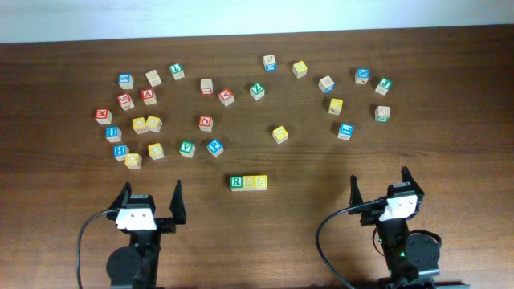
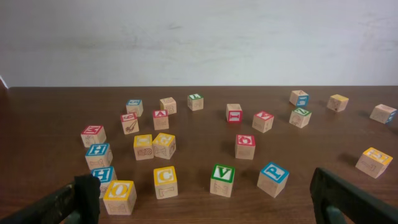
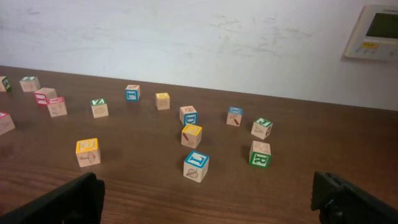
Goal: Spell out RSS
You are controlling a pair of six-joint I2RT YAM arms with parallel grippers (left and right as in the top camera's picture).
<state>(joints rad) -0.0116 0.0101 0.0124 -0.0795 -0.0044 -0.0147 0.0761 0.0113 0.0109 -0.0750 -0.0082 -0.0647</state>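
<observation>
In the overhead view three cubes stand touching in a row at the table's front middle: a green-bordered R cube [image 1: 236,183], then two yellow-faced cubes [image 1: 249,183] [image 1: 260,183]. My left gripper [image 1: 150,198] is open and empty, to the left of and slightly nearer than the row. My right gripper [image 1: 379,186] is open and empty, to the right of the row. The row is out of view in both wrist views. The left wrist view shows my open left gripper [image 2: 205,208], and the right wrist view shows my open right gripper [image 3: 208,205].
Several loose letter cubes lie scattered across the far half of the table. Nearest the left gripper are a yellow O cube [image 2: 120,196], yellow C cube [image 2: 165,181], green V cube [image 2: 222,179] and blue P cube [image 2: 273,178]. A blue T cube [image 3: 196,165] lies ahead of the right gripper.
</observation>
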